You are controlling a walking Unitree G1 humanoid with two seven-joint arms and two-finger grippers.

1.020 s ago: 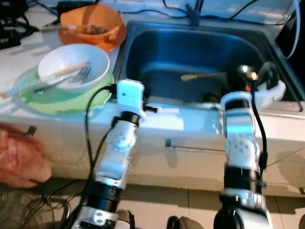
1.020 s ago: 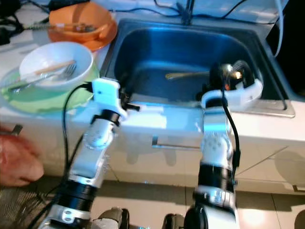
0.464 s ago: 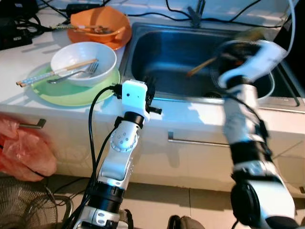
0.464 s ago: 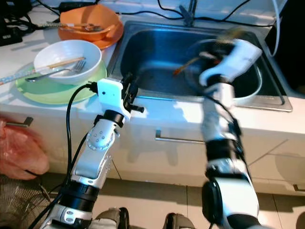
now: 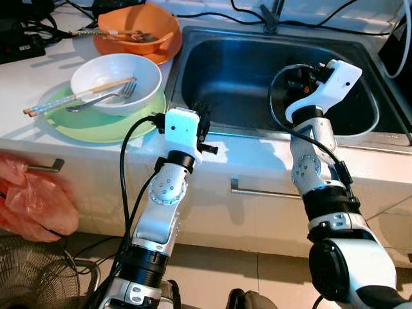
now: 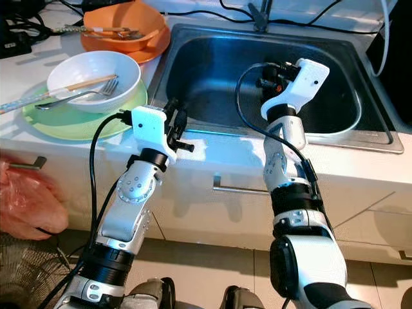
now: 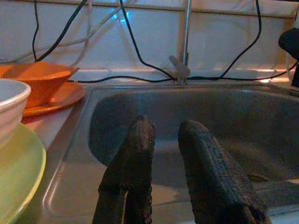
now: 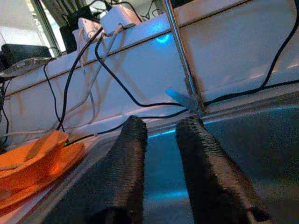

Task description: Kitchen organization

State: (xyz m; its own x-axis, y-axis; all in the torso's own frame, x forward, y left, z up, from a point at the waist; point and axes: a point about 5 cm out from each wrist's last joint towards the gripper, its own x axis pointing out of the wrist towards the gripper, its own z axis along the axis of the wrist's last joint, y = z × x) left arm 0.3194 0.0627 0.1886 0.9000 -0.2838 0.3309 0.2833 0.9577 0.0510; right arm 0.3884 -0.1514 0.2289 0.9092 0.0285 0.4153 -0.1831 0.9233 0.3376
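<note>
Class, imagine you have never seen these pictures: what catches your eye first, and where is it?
First, the two white arms: the right hand is raised over the steel sink, while the left hand sits at the sink's front edge. Next, the dirty dishes on the counter left of the sink: a white bowl holding chopsticks and a fork on a green plate, and an orange bowl behind.

Lower left of my view: pink plastic bag [image 5: 32, 206] hanging below the counter; wire fan grille [image 5: 35, 277] beneath it. Upper edge: black cables [image 5: 212, 14] along the wall.

text: none legible | labels: none | brands: none | numbers: none
</note>
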